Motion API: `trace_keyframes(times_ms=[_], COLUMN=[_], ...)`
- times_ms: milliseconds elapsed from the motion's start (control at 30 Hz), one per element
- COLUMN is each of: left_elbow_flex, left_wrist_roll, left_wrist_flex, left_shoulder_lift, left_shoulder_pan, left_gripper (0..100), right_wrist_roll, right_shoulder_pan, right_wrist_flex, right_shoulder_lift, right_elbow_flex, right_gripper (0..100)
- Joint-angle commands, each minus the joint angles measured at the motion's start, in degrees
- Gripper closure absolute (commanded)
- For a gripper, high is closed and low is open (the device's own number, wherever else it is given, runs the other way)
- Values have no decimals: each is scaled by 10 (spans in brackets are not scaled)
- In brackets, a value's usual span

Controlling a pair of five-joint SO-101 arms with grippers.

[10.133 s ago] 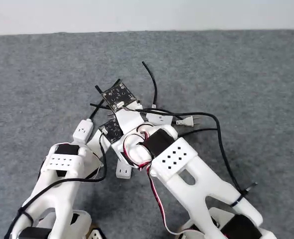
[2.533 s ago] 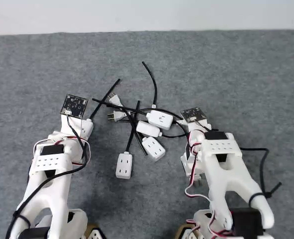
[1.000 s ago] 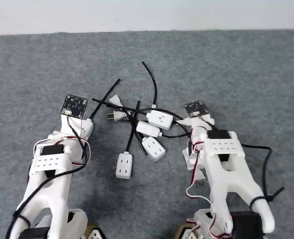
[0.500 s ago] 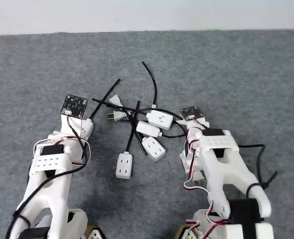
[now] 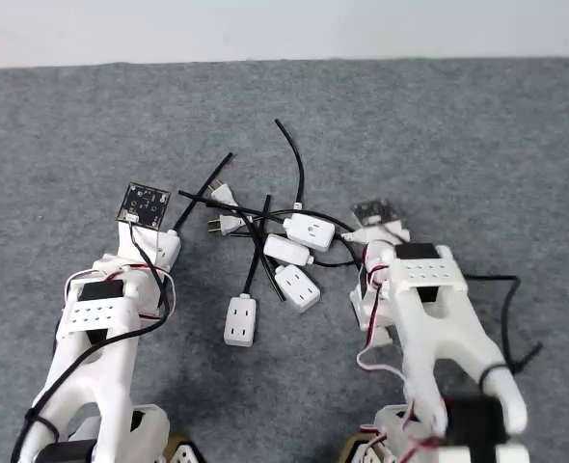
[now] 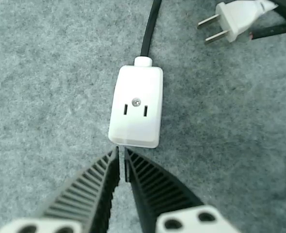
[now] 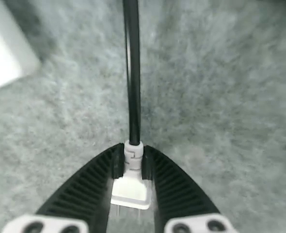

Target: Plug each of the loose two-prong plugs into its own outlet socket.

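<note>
Pinched between the ribbed black fingers (image 7: 89,189) of the right hand (image 7: 132,150): a small white two-prong plug (image 7: 129,190), cable end pointing away from the wrist, thin black cable (image 7: 132,73) running straight off over the grey felt surface (image 7: 220,97). At one edge of the right wrist view, a blurred white block (image 7: 2,53), too soft to identify.

From above, right arm (image 5: 429,299) beside the tangle of cords, wrist just next to a white rectangular socket block (image 5: 309,231). Close by it a second socket block (image 5: 286,249), then a third socket block (image 5: 297,286), and nearer the arms' bases a fourth socket block (image 5: 240,320), all flat on the surface.

Left hand (image 6: 121,154) narrowed to a slit, gripping nothing, tips just short of the blank end of a white slotted socket block (image 6: 135,113) lying face up, thick black cord (image 6: 150,29) leaving its far end. Near that cord, loose, a second white two-prong plug (image 6: 232,22), prongs bare. In the high view, this loose plug (image 5: 229,224) between the left arm (image 5: 106,318) and the socket blocks.
</note>
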Motion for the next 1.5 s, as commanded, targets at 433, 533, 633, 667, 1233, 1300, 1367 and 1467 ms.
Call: trace_keyframes(times_ms=[433,533,633,667,1233,1300,1367,1467], left_elbow_flex=[-249,-213,-163,-147,77,85,94,104], left_wrist_roll=[-178,-226,-241,-242,-285,-283,-283,-272], left_wrist_flex=[237,236,208,200,128,125,124,106], left_shoulder_lift=[242,207,156,140,-149,-165,-178,-193], left_shoulder_pan=[5,25,36,42,78,77,77,76], left_gripper=[986,986,986,986,987,987,987,987], right_wrist_roll=[-88,-130,-157,-165,-202,-203,-205,-231], right_shoulder_pan=[-291,-342,-378,-388,-427,-426,-416,-400], right_wrist_flex=[63,5,-42,-56,-126,-126,-128,-133], right_shoulder_lift=[-252,-252,-252,-252,-115,-115,-114,-109], right_elbow_flex=[-220,-193,-155,-142,-120,-120,-120,-118], right_gripper=[991,991,991,991,991,991,991,991])
